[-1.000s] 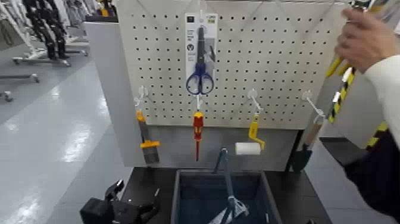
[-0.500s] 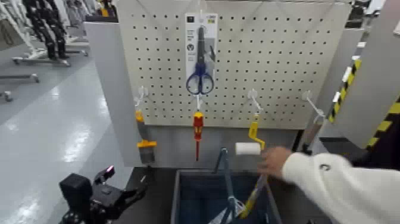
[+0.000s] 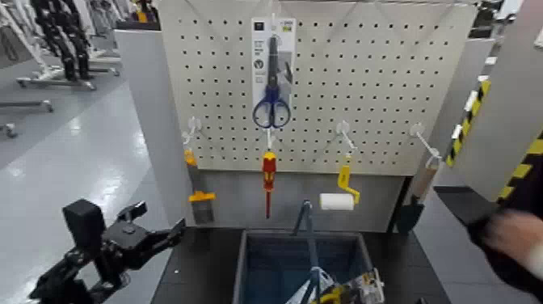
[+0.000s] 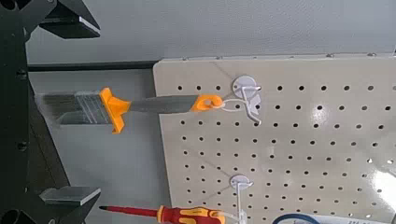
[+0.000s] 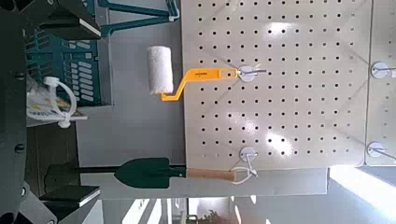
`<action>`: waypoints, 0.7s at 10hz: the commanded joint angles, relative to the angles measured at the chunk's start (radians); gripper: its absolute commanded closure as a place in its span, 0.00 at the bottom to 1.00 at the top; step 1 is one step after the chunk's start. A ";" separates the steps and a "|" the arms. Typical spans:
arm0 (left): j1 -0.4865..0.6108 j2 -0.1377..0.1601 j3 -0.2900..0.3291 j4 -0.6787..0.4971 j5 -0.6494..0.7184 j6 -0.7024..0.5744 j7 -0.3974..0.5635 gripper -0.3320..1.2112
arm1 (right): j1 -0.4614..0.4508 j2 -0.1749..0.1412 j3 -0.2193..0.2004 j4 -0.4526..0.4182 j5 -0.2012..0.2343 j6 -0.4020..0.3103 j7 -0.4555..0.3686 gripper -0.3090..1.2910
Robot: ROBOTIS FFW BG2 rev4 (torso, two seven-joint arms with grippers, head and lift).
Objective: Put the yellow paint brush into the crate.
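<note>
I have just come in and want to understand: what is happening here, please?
The robot's left pincer is open near the yellow paint brush, which hangs by its loop from a hook on the pegboard. The brush is not held yet and not in the crate. At the right, a person's hand is beside the crate, not touching it. The right pincer waits near the roller and the trowel.

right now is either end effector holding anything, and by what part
The left end effector holds nothing; it is open near the brush, which hangs by its handle. The right one holds nothing either
</note>
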 commanded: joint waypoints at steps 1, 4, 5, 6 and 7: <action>-0.080 0.039 -0.009 0.072 0.017 0.027 -0.057 0.29 | 0.000 0.000 0.000 -0.001 -0.001 0.002 0.001 0.28; -0.180 0.081 -0.053 0.161 0.036 0.044 -0.137 0.29 | -0.002 -0.002 0.002 0.000 -0.003 0.003 0.003 0.28; -0.209 0.097 -0.073 0.191 0.046 0.044 -0.151 0.29 | -0.002 0.000 0.002 0.000 -0.003 0.003 0.003 0.28; -0.237 0.113 -0.088 0.219 0.057 0.046 -0.165 0.29 | -0.002 0.000 0.002 0.000 -0.003 0.002 0.003 0.28; -0.266 0.127 -0.110 0.247 0.068 0.047 -0.178 0.29 | -0.002 0.000 0.003 0.000 -0.003 0.002 0.005 0.28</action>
